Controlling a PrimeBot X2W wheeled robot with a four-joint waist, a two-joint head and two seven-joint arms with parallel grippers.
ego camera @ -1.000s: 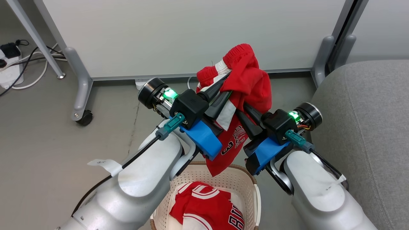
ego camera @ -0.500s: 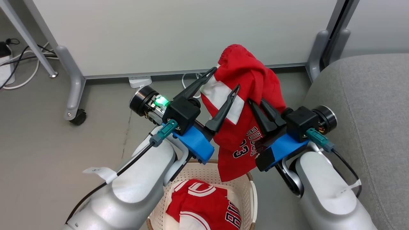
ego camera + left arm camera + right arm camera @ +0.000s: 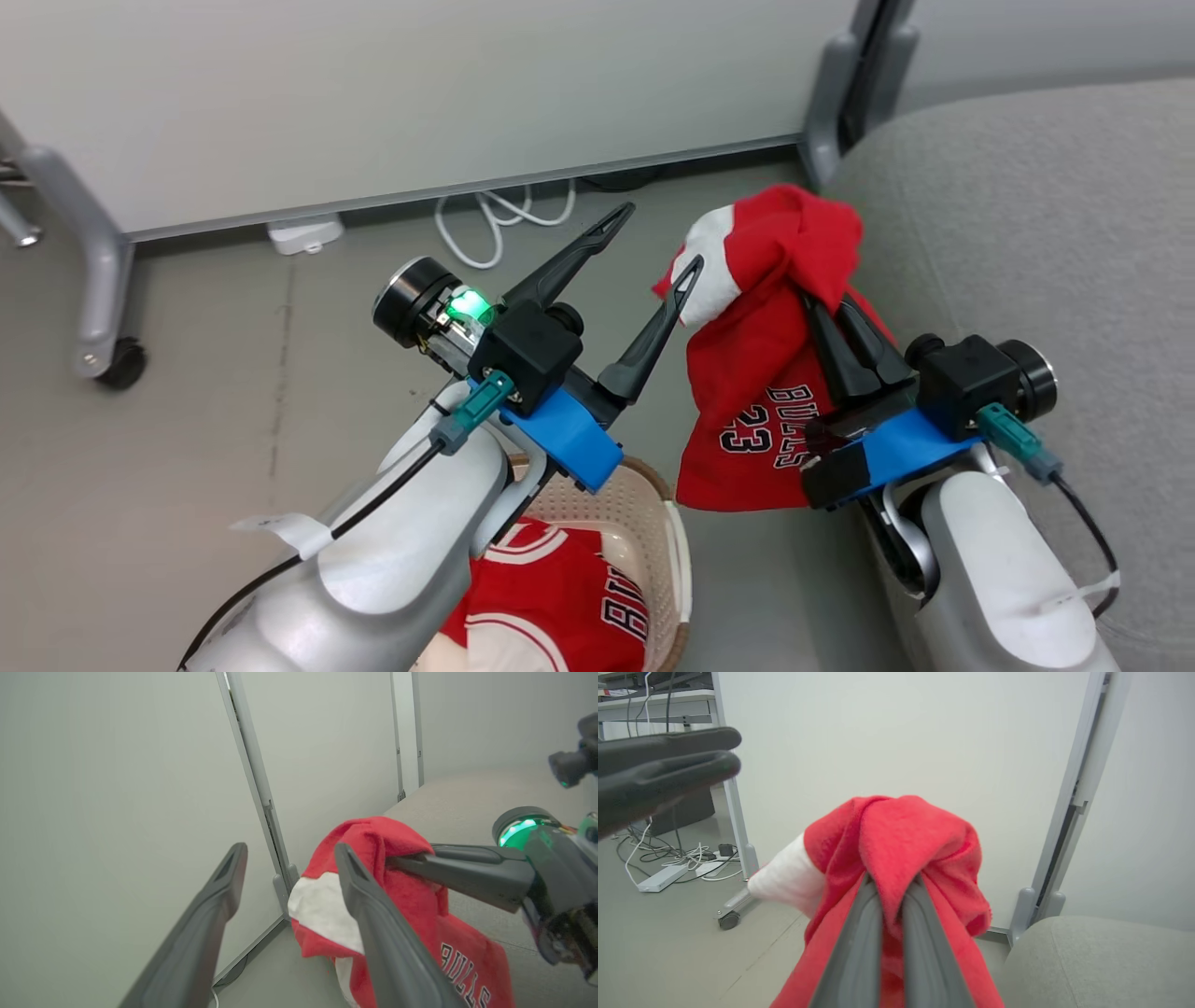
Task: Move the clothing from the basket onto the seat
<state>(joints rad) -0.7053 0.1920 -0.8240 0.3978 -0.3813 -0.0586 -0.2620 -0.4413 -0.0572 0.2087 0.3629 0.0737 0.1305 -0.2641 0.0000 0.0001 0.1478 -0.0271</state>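
Grey floor bearing basket, power strip, coiled cable

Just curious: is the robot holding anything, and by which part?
Right end effector grips the soft red-and-white sports garment by its bunched upper fabric; left end effector is open, empty.

Held-up shorts are bright red, with a white panel at their 11 o'clock and black-and-white "BULLS 23" lettering. At 6 o'clock the basket is cream with a brown rim. The jersey inside is red with white stripes. The sofa at 2 o'clock is plain grey.
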